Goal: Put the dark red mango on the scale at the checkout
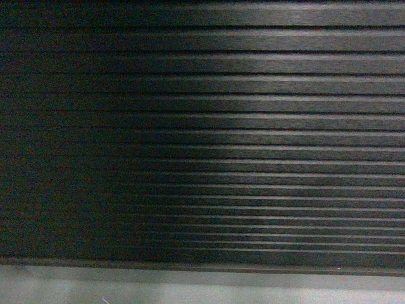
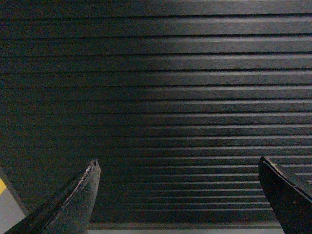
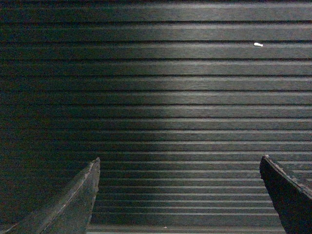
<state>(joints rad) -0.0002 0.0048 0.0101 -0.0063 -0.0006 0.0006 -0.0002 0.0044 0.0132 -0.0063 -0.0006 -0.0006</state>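
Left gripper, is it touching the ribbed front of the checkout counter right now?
Cannot tell. The left wrist view shows the left gripper open before the checkout, but looking straight along the fingers hides any gap.

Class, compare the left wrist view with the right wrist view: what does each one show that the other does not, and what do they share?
Only the left wrist view shows a strip of grey floor with a yellow mark in the bottom left corner. Only the right wrist view shows a small white speck on the ribs, upper right. Both show the ribbed black front of the checkout filling the frame, and an open, empty tool at the bottom: the left tool and the right tool. Neither shows the mango or scale.
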